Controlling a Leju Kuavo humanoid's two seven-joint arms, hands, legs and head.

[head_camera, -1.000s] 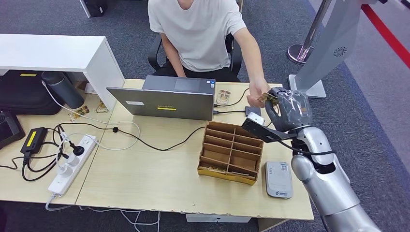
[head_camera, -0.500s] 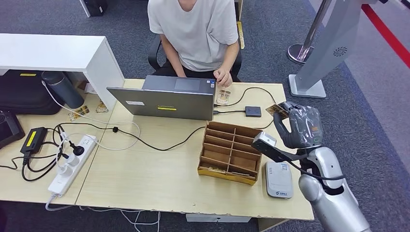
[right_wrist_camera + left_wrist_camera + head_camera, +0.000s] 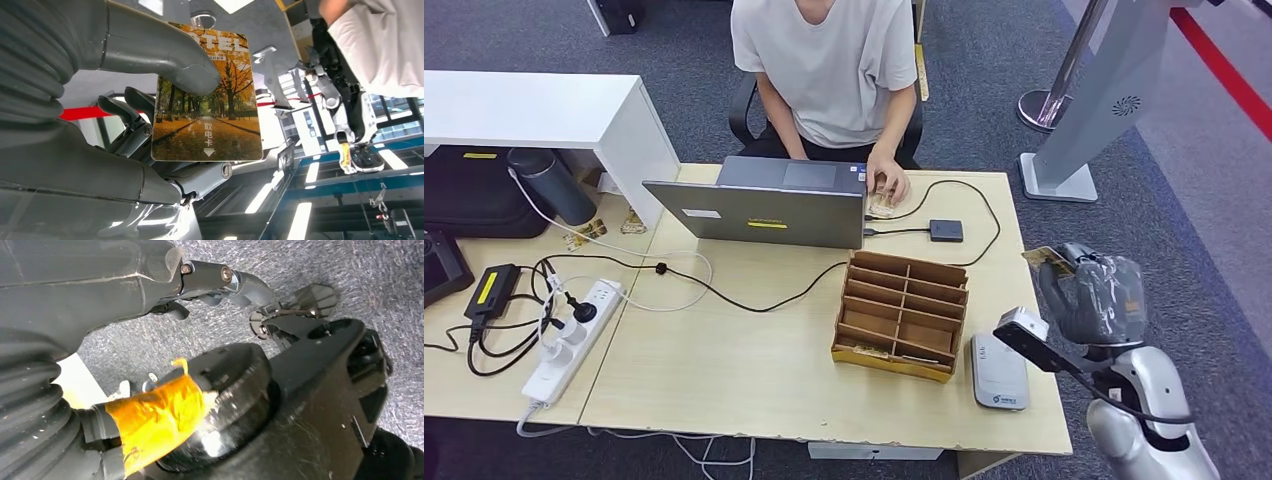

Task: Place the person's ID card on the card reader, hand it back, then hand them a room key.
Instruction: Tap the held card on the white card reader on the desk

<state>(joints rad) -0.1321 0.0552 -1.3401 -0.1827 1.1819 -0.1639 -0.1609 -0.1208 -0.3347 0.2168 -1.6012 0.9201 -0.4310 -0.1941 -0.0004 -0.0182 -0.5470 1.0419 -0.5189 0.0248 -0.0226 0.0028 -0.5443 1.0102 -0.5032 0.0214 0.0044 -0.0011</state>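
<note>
The card (image 3: 207, 97), printed with an autumn tree avenue, is pinched between the thumb and darker fingers of the right hand (image 3: 1092, 295), which is raised off the desk's (image 3: 724, 370) right edge at about 3 o'clock from the wooden organizer (image 3: 902, 315). The white card reader (image 3: 999, 372) lies flat on the desk just beside the organizer at its 4 o'clock, well below the card. The left hand (image 3: 75, 300) hangs over grey carpet, spread open, while the seated person's hand (image 3: 887, 185) rests by the laptop (image 3: 759, 212) at 12 o'clock.
</note>
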